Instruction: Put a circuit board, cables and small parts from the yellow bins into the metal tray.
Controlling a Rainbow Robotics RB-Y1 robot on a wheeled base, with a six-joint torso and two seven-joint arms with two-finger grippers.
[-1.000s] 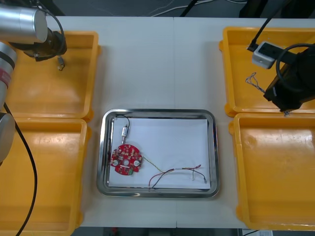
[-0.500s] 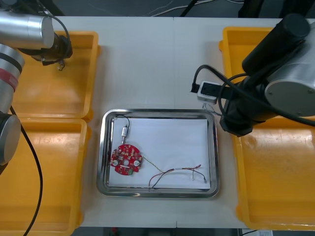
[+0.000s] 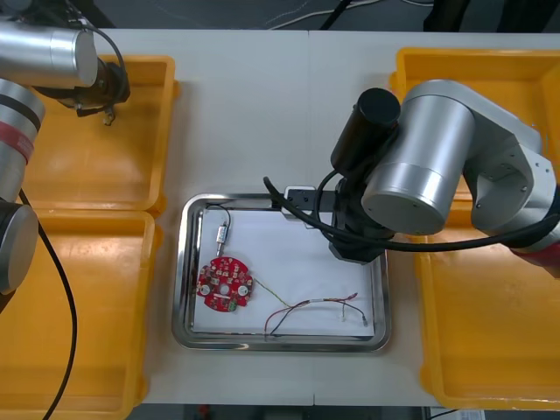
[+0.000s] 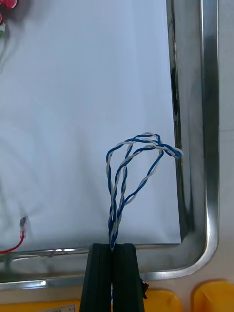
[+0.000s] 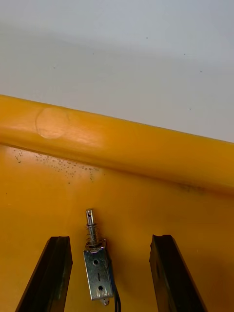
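Over the metal tray point(image 4: 210, 146), the right gripper point(image 4: 113, 246) pinches a blue and white cable point(image 4: 131, 165), the circuit board point(image 3: 224, 284) lying well apart. Beyond the tray's left side, the left gripper point(image 5: 109, 243) stands spread astride a small metal part point(image 5: 97, 268).

Middle of the shiny metal tray point(image 3: 180, 262) lies free; round red circuit board point(image 3: 224, 285) blocks left, silver right arm point(image 3: 411, 175) right.

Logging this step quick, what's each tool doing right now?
Left tool: open, over a small metal part in a yellow bin.
Right tool: closed on the blue and white cable, over the metal tray.
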